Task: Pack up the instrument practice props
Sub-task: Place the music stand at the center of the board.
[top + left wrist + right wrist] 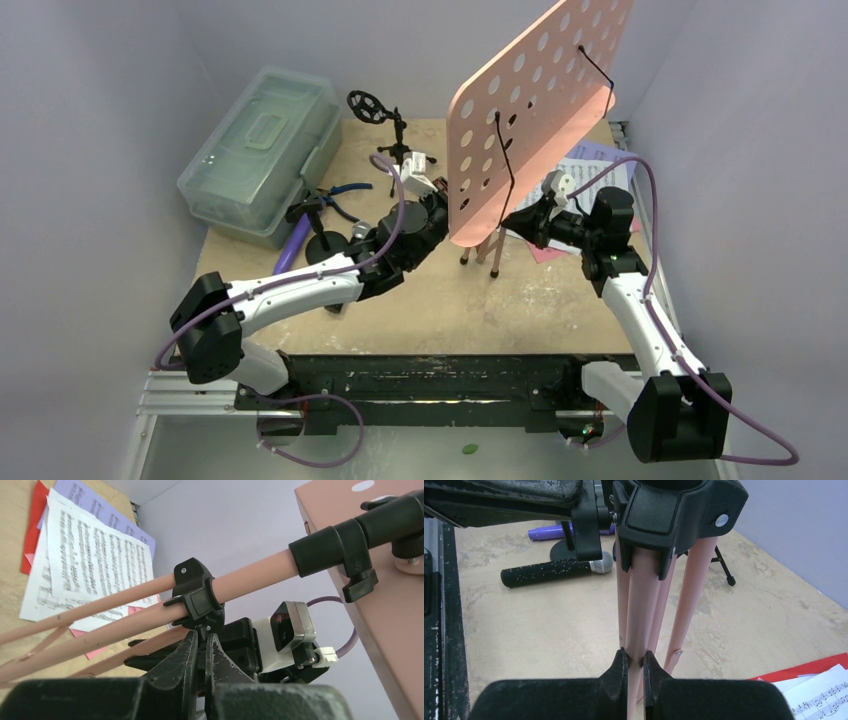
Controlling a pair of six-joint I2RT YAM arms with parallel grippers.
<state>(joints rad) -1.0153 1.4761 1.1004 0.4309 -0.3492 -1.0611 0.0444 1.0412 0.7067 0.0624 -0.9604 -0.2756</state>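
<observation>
We could read no brand or label anywhere. The only print was the staves of notes on the lilac sheet and on the white sheet-music pages [95, 560], too fine to read, which lay over lilac and red sheets at the right edge of the table [450, 300], close to the side wall.

The pink music rack [545, 120] stood right of the table's middle, its perforated plate tilted up toward the back wall and its legs drawn close together with their feet on the wood. The left tool [201, 639] had its fingers pressed nearly together on the small screw under the black collar [195, 595] where the legs meet. The right tool [634, 659] was pinching one pink leg [639, 605] lower down.

Bare table lay between the legs and the near edge. On the left side lay the black-silver microphone [549, 572], the purple microphone [546, 531] and the blue-handled pliers [350, 190], and a mic tripod [385, 125] stood toward the back.

The clear case [262, 150] sat at the far left with its lid down. We could not make out anything inside it.
</observation>
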